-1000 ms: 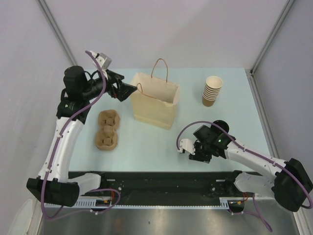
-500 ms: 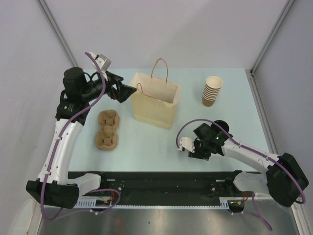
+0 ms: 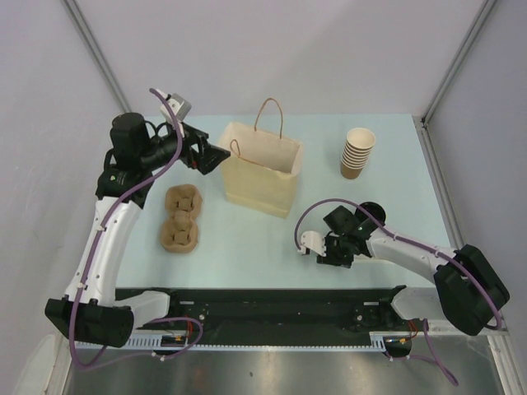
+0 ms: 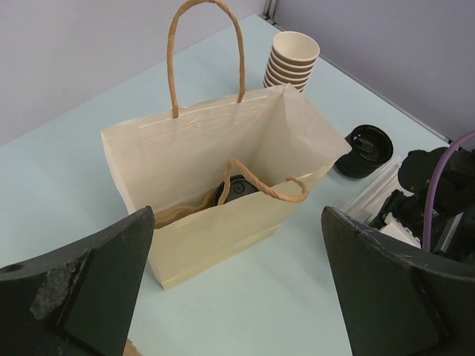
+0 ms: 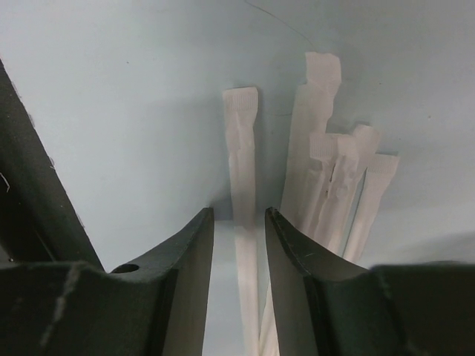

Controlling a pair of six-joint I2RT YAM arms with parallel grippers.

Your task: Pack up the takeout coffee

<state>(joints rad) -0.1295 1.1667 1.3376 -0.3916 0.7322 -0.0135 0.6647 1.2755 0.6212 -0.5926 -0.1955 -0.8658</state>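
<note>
The takeout coffee stands inside the cream paper bag, and only its black lid shows past the fallen handle. My left gripper hangs wide open just left of the bag, near its rim, holding nothing. My right gripper is low over the table at the front right. Its jaws stand narrowly apart astride one paper-wrapped straw, with a gap on each side. Several more wrapped straws lie just to its right.
A stack of lidless tan cups stands at the back right. Black lids lie behind my right arm. One brown pulp cup carrier sits left of the bag. The bag's far handle stands upright.
My right gripper has shifted slightly left and away over the straws and narrowed a little. The left arm has barely moved.
</note>
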